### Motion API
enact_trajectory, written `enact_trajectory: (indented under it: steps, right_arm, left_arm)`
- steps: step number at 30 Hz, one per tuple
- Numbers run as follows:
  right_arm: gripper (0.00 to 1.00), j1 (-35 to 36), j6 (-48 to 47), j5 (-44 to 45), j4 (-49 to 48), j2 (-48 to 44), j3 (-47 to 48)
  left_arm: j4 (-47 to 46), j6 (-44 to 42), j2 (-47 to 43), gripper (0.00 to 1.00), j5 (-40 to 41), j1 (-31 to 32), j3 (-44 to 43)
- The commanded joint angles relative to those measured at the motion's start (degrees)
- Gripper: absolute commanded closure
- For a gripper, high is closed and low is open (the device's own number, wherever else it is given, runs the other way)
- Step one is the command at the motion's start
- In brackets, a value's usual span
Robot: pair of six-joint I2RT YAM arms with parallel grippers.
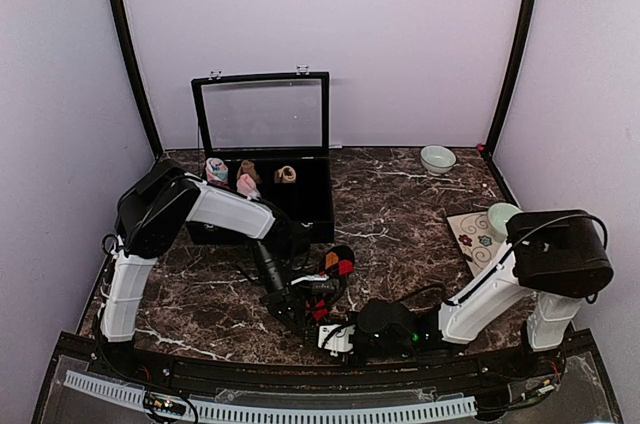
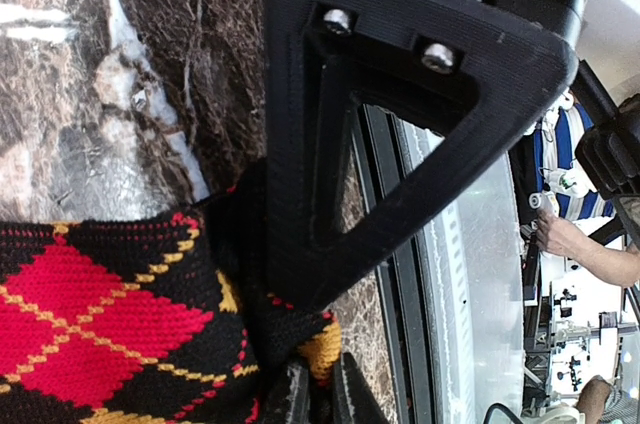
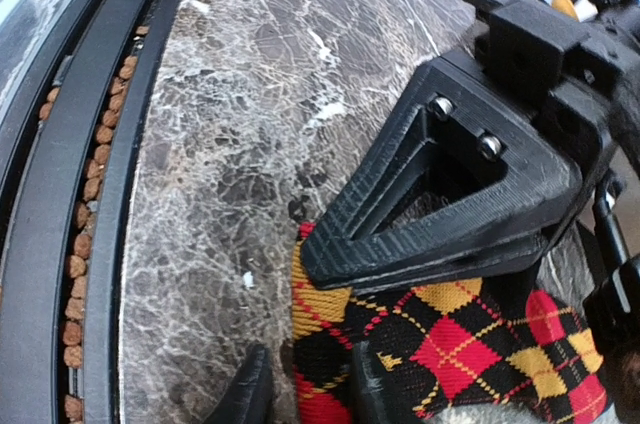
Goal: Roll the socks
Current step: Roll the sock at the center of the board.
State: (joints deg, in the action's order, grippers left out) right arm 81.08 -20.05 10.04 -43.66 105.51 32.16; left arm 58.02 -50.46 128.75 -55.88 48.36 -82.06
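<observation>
A black sock with red and yellow argyle diamonds (image 1: 335,266) lies bunched on the dark marble table (image 1: 400,214) near its front edge, between the two arms. My left gripper (image 1: 298,312) comes down on its near end. In the left wrist view this gripper (image 2: 320,394) is shut, pinching a fold of the argyle sock (image 2: 80,314) at a yellow patch. My right gripper (image 1: 330,334) sits low just right of it. Seen from the right wrist, it (image 3: 310,394) straddles the yellow-and-red edge of the sock (image 3: 460,344): one finger rests on the knit, the other stands a little off the edge.
An open black case (image 1: 310,224) with a clear lid stands at the back left, with small sock rolls (image 1: 248,176) inside. A pale bowl (image 1: 437,158) sits at the back right. A cup (image 1: 500,216) stands on a patterned mat (image 1: 470,239). The table's black front rail (image 3: 60,244) runs close by.
</observation>
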Motion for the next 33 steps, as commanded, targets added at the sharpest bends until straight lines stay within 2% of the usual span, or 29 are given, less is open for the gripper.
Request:
enact_trajectory:
  steps: [1, 4, 12, 14, 17, 23, 28, 33]
  right_arm:
    - [0.82, -1.53, 1.81, -2.74, 1.97, 1.88, 1.47]
    - [0.89, -1.71, 2.67, -3.97, 2.94, 2.97, 2.59]
    - [0.8, -1.95, 2.13, -3.71, 4.66, 6.46, 4.31]
    - [0.81, -2.2, 2.9, -5.69, 5.66, 6.83, 4.06]
    - [0.88, -2.88, 5.1, -8.75, 7.85, 7.45, 4.09]
    - [1.0, -3.42, 10.76, -12.03, 12.18, 8.82, 4.98]
    - [1.0, -3.47, 14.34, -14.33, 15.43, 10.69, 6.46]
    - [1.0, -3.43, 18.49, -15.06, 14.54, 10.49, 4.91]
  left_arm:
    - [0.08, -0.84, 2.74, 0.91, 9.31, -0.25, 0.86]
    - [-0.1, -0.81, 2.69, 0.9, 9.34, -0.2, 0.83]
    - [-0.45, -1.28, 2.21, 0.88, 10.65, -0.23, 1.21]
    - [-1.09, -0.91, 1.77, 0.86, 11.34, -0.24, 1.64]
    - [-3.95, 1.12, -0.2, 0.8, 12.95, -0.28, 3.11]
    - [-11.01, 6.68, -9.3, 0.73, 18.42, -1.01, 8.45]
    - [-16.89, 10.38, -19.47, 0.72, 24.07, -2.7, 13.86]
    - [-22.41, 14.97, -29.0, 0.71, 31.21, -4.64, 19.08]
